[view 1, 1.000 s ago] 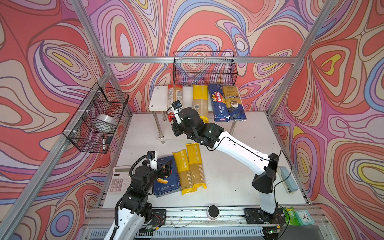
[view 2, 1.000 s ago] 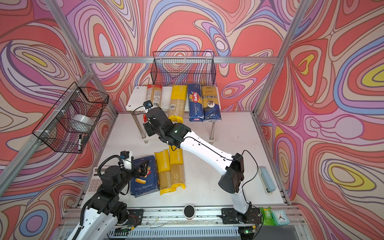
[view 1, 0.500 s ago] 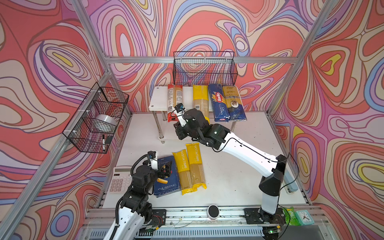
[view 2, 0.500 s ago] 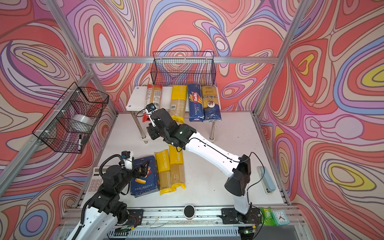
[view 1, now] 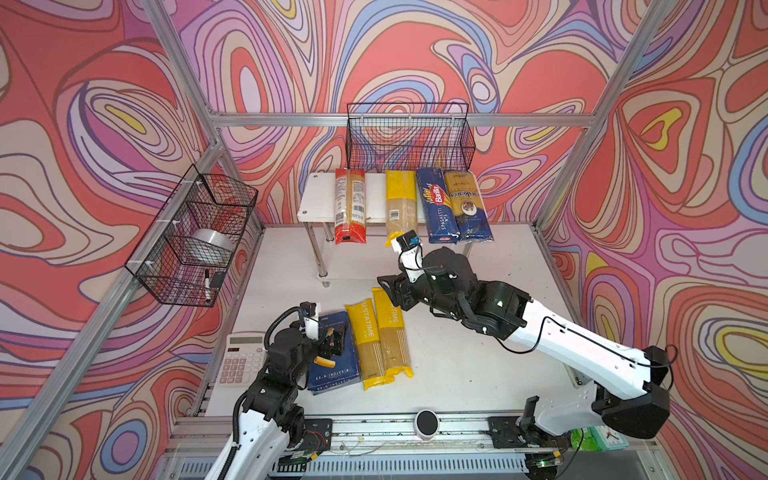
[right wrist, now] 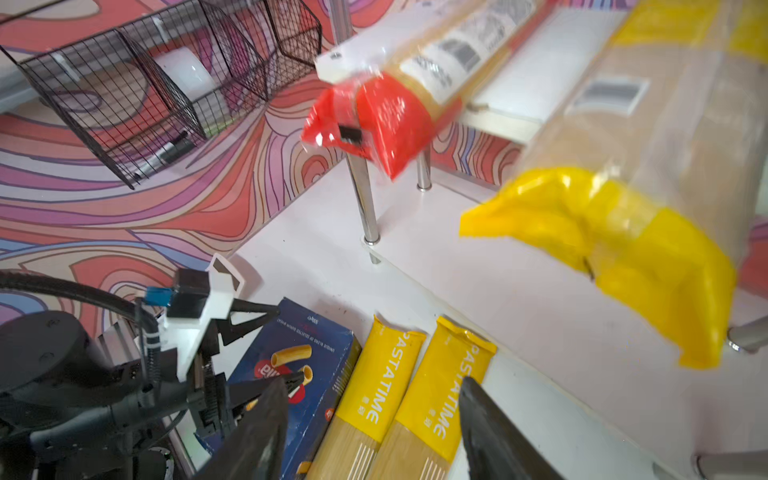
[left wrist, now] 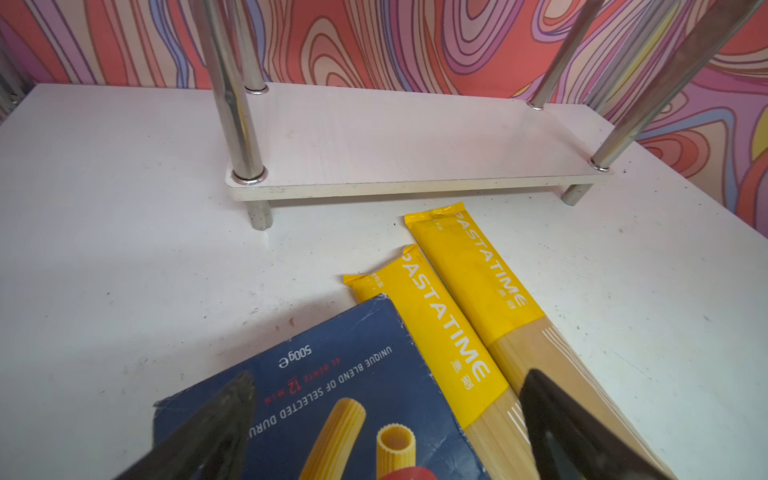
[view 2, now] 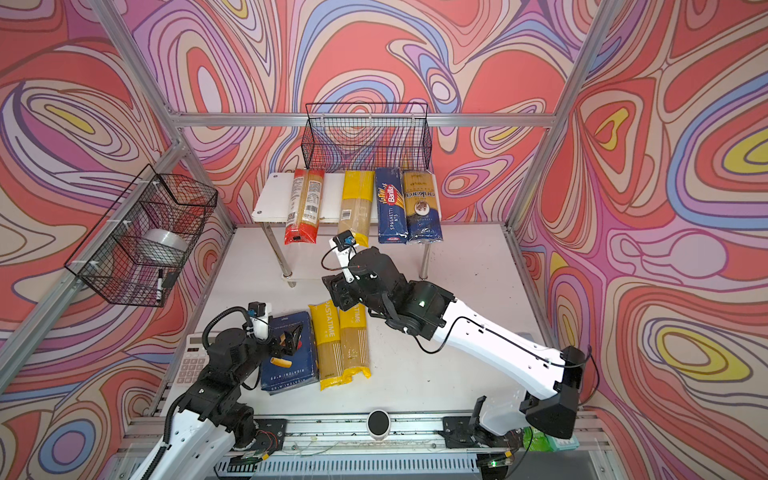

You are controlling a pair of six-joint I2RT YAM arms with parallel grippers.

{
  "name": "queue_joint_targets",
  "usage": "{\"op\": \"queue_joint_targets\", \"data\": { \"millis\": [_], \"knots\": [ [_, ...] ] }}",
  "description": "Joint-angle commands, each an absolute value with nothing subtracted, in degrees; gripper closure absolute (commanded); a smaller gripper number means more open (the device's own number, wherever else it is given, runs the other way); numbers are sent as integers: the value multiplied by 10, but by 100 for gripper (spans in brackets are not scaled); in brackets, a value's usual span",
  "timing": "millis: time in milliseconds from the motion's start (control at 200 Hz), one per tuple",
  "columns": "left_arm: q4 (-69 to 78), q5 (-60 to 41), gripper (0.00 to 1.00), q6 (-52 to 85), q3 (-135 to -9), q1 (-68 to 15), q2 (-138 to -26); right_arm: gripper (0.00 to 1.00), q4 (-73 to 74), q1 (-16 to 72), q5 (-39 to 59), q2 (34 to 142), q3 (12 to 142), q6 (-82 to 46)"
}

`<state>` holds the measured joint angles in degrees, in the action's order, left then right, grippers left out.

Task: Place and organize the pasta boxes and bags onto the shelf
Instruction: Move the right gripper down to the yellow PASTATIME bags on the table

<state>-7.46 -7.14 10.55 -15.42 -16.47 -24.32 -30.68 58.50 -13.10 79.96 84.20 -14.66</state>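
Hovering | right jaws apart, empty; left jaws apart (empty) | glossy yellow bags (view 1: 368, 345); flat rigatoni carton (view 1: 338, 374)

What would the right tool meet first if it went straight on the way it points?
Probably the yellow PASTATIME bags on the table: the open right tool points down at their printed ends. Which of the two comes first is unclear.

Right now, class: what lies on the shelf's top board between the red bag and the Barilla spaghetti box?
One yellow bag, lying flat, shown in both top views.
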Motion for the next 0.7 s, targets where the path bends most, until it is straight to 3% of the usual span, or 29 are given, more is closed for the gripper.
{"op": "queue_joint_targets", "data": {
  "millis": [0, 180, 496, 696],
  "knots": [
    [-50, -118, 0, 107, -150, -165, -233, 29, -330, 585, -150, 784, 778, -207],
    [33, -236, 0, 108, -122, -166, -273, 23, -343, 586, -174, 758, 679, -276],
    [73, -263, 0, 108, -143, -167, -388, 22, -213, 589, -185, 750, 505, -347],
    [75, -258, 0, 111, -139, -166, -381, 18, -188, 589, -161, 814, 498, -366]
  ]
}}
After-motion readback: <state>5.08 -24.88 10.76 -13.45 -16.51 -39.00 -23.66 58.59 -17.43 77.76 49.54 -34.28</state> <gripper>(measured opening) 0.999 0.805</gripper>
